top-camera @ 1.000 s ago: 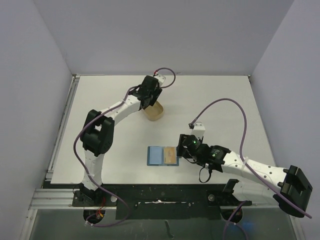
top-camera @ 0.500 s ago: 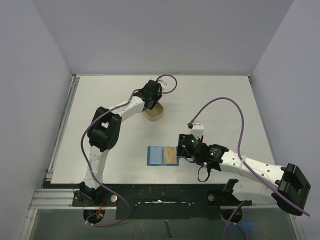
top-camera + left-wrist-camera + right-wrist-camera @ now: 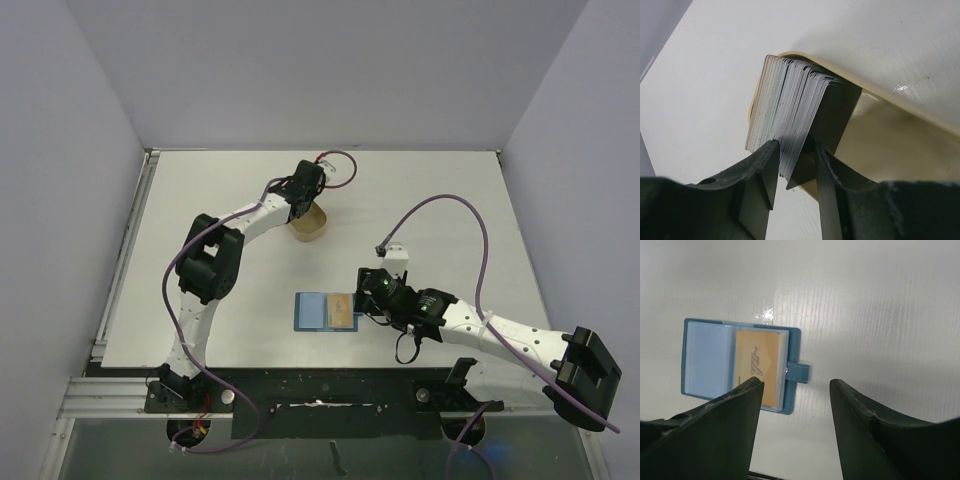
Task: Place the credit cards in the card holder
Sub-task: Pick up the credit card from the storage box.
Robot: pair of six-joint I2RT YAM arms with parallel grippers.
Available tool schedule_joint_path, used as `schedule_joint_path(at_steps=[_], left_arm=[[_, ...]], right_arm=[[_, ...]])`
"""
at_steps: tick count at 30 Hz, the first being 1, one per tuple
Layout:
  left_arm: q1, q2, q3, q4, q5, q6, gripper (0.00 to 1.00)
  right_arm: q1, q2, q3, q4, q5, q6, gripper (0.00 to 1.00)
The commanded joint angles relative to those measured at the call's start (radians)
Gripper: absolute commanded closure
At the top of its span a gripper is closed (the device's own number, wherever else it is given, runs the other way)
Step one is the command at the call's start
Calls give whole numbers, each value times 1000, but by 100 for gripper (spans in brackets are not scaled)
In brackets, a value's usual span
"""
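Both reach forward: left tool (image 3: 795, 155) closes on credit cards (image 3: 790, 100) in tray (image 3: 885, 135); right tool (image 3: 796, 383) gapes wide above card holder (image 3: 707, 357).

A robotics lab test cell: a white counter (image 3: 450, 180) boxed in by plain grey walls (image 3: 330, 70), with the left arm (image 3: 250, 215) and right arm (image 3: 490, 335), both trailing purple cables (image 3: 470, 212), bolted to an aluminium rail (image 3: 110, 405).

The card holder (image 3: 793, 347) is showing teal with pale blue pockets, its card (image 3: 757, 367) looking tan-orange; the credit cards (image 3: 790, 115) are showing grey, white, dark
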Motion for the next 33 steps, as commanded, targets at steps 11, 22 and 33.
schedule_joint_path(at_steps=[11,22,33], left_arm=[[-11,-9,51,52,-67,35,79],[-39,-16,86,35,-112,57,85],[-62,-34,91,-16,-134,45,100]], right_arm=[[-9,-17,25,15,33,2,43],[-9,-33,21,10,38,3,43],[-9,-59,10,15,27,5,43]])
